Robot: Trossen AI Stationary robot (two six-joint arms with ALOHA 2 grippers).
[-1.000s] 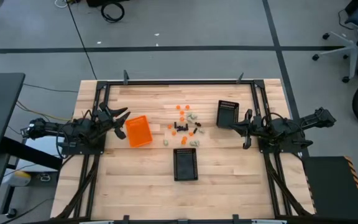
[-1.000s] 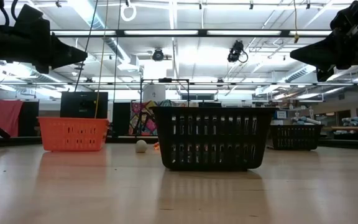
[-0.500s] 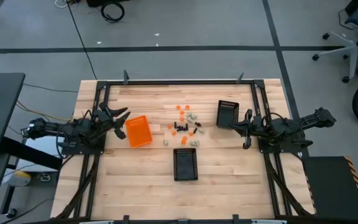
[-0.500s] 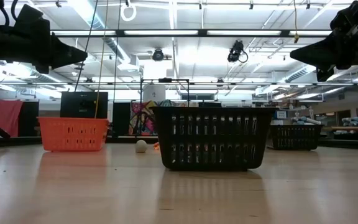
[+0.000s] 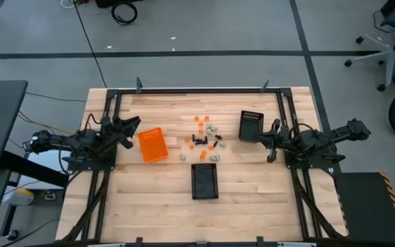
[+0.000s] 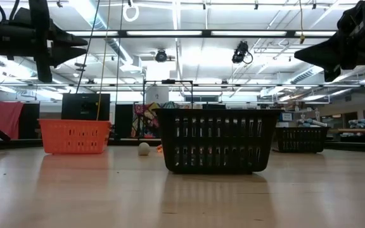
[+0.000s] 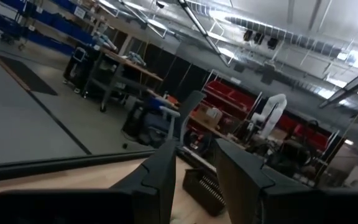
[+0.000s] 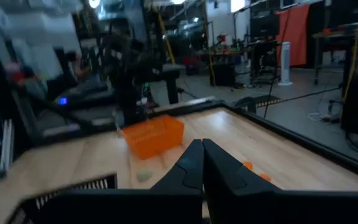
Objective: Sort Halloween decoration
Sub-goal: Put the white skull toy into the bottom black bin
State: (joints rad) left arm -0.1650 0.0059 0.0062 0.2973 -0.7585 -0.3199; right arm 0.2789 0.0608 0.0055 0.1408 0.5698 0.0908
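Item: Halloween decoration (image 5: 204,137), a scatter of tiny orange, black and pale pieces, was recorded loose on the wooden surface (image 5: 238,206) at its middle, toward the far half. No piece was seen inside a bin. The scatter was bounded by an orange bin (image 5: 152,145) on the left, a black mesh bin (image 5: 250,125) on the right and a second black mesh bin (image 5: 204,181) on the near side.

Left end effector (image 5: 130,127): held above the left edge, just left of the orange bin, fingers parted, nothing gripped. Right end effector (image 5: 273,140): held above the right edge, just beside the right-hand mesh bin, fingers pressed together, nothing gripped.

Governing relation: the pieces lay inward of both end effectors, toward the centre, with a bin standing between each end effector and the scatter. Neither arm was judged clearly nearer. No long axis could be made out on pieces so small.
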